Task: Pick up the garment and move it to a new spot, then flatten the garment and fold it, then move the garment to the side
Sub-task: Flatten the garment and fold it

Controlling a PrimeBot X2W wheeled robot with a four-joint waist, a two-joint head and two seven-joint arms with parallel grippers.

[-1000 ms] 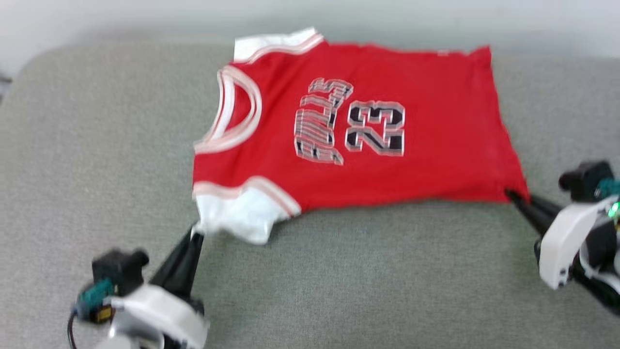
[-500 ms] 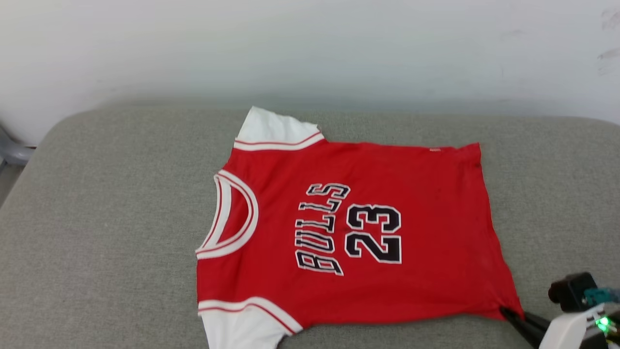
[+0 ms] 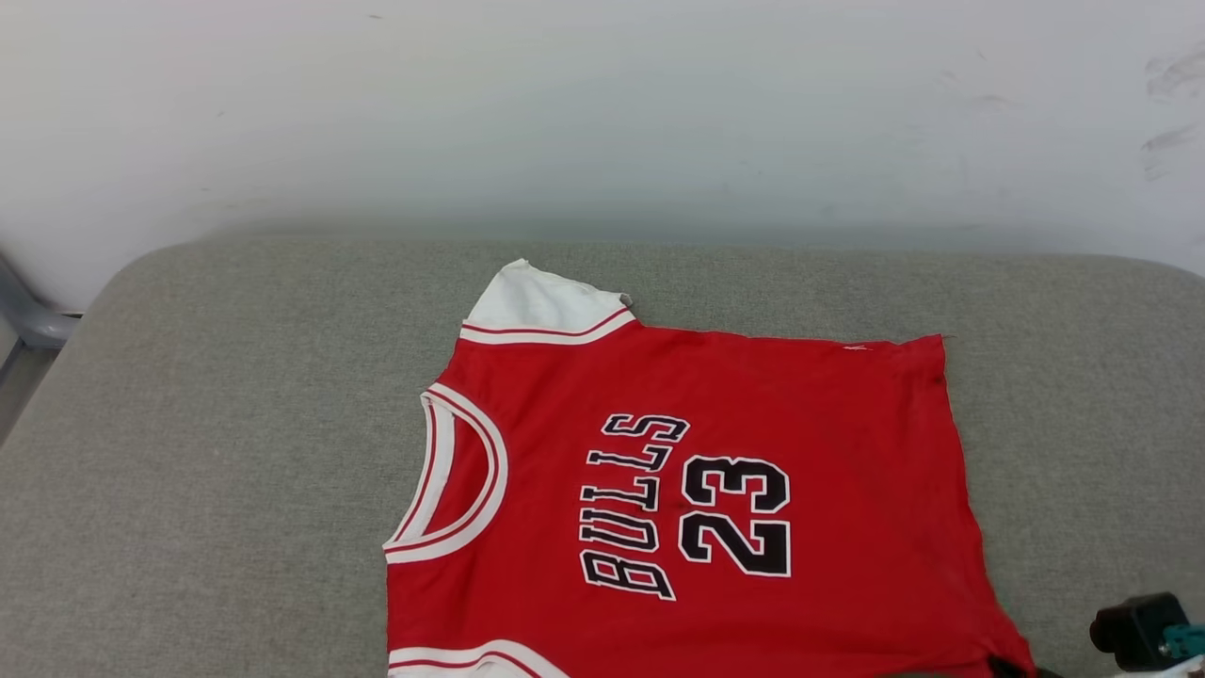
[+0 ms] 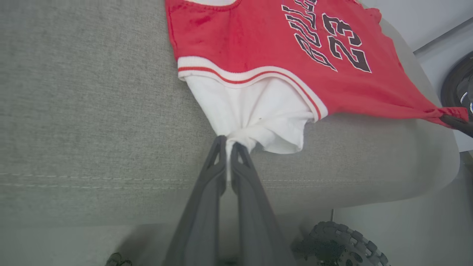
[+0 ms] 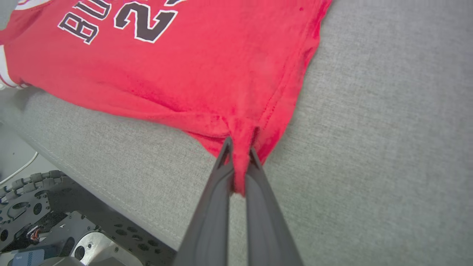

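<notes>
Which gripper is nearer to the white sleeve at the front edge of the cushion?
Left. The left gripper is shut on that white sleeve itself. The right gripper is shut on the red hem corner, at the other end of the jersey.

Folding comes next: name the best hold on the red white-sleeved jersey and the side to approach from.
Probably the near edge, from the robot's side: the red jersey lies flat, chest up, on the grey fabric cushion, so its near white sleeve and hem corner are reachable loose ends. The left gripper and right gripper pinch them.
</notes>
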